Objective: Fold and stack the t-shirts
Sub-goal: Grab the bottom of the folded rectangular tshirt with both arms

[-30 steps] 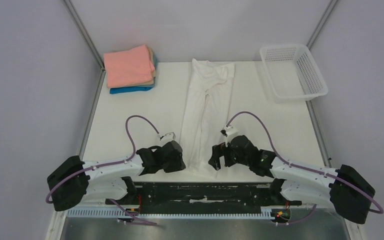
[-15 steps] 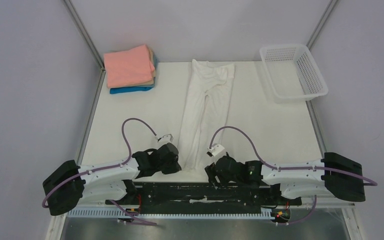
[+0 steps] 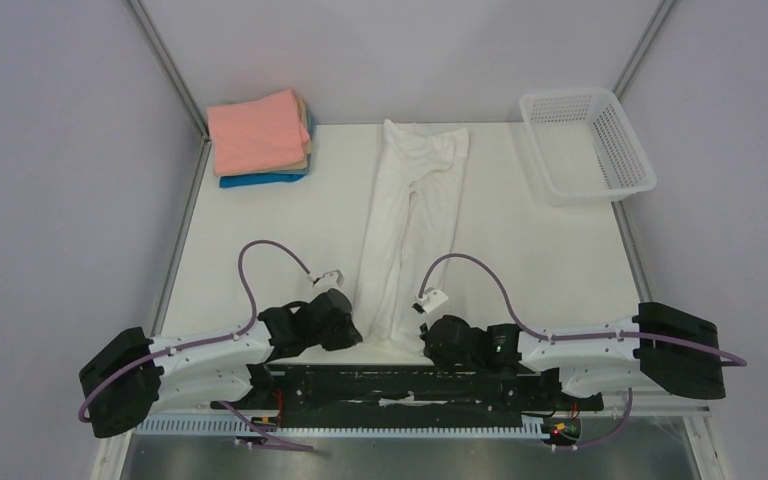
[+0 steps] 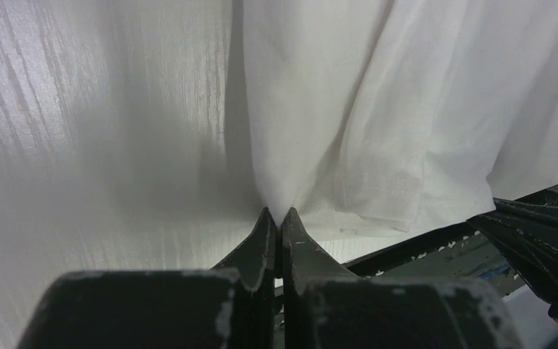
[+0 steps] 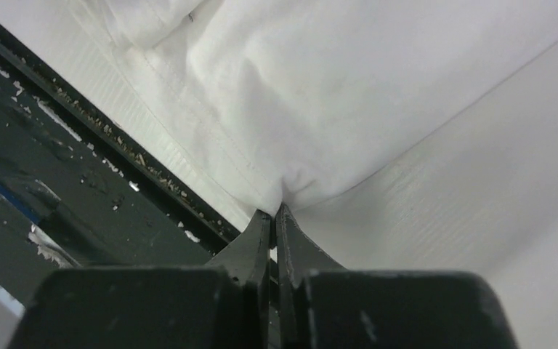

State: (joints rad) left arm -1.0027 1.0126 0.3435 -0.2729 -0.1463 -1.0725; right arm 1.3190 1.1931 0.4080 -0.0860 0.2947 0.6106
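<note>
shirt (image 3: 410,225) ctr, stack (image 3: 258,135) far-L, basket (image 3: 600,192) far-R

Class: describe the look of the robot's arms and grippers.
The left arm and right arm: white shells, black joints. A purple cable loops from each to a white wrist block. The left gripper and right gripper: dark, tapered, scuffed fingers.

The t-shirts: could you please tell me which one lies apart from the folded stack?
The white t-shirt, stretched out long and narrow, left gripper and right gripper shut on its near hem; the salmon-pink, tan and blue ones are stacked far left.
</note>
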